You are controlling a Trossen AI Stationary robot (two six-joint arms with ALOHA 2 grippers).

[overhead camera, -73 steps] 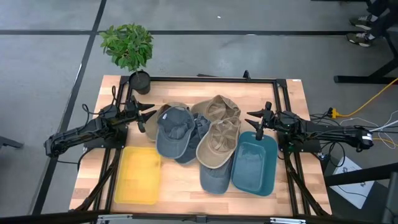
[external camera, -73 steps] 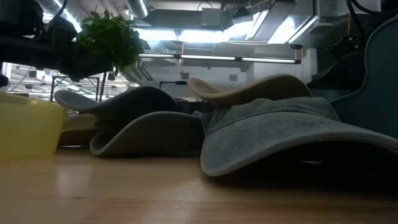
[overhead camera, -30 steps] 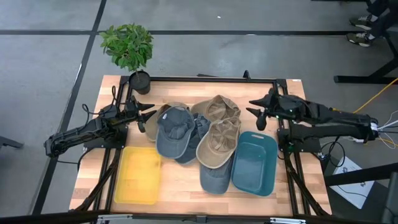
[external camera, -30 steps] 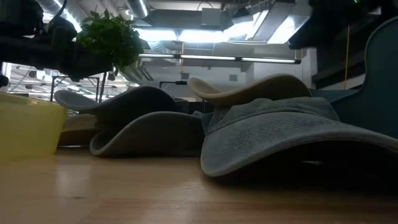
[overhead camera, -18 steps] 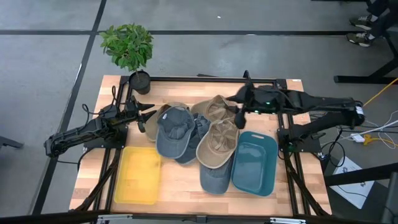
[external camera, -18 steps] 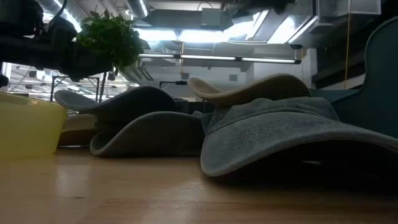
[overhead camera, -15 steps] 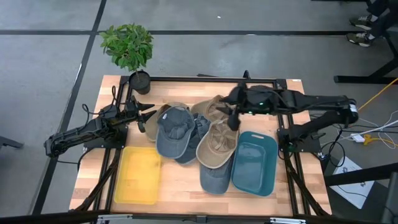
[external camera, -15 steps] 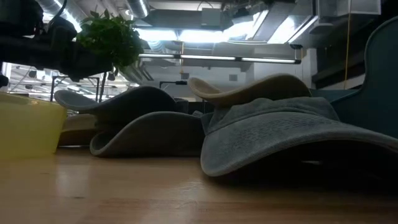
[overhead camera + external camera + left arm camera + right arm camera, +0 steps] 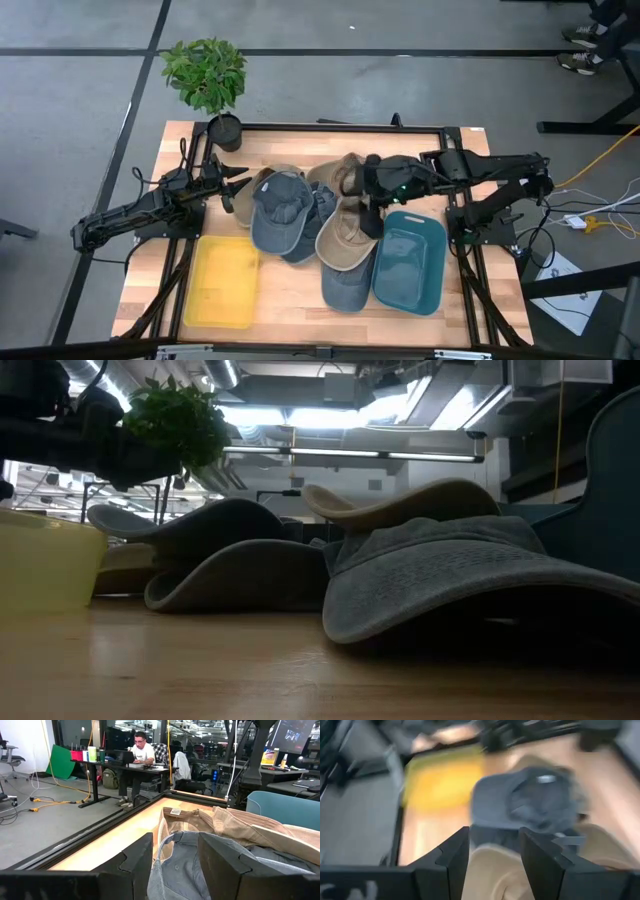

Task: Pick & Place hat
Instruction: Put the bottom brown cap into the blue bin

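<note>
Several caps lie in a heap mid-table: a blue-grey cap (image 9: 278,210), a tan cap (image 9: 350,172) at the far side, a tan cap lying open side up (image 9: 350,235), and a blue cap (image 9: 347,285) nearest the front. My right gripper (image 9: 369,200) hangs open above the two tan caps, slanting down; its wrist view shows a tan cap (image 9: 490,870) under the gap and the blue-grey cap (image 9: 540,802) beyond. My left gripper (image 9: 236,186) rests open and level at the heap's left edge, facing the blue-grey cap (image 9: 185,865).
A yellow tray (image 9: 222,283) sits near the front left and a teal tray (image 9: 410,262) near the front right, beside the heap. A potted plant (image 9: 208,80) stands at the far left corner. A person sits at a desk (image 9: 140,750) beyond the table.
My right gripper has swung from the table's right edge toward the middle, risen and tipped downward, and now hangs over the tan caps, its fingers still open. The caps and my left arm have kept still.
</note>
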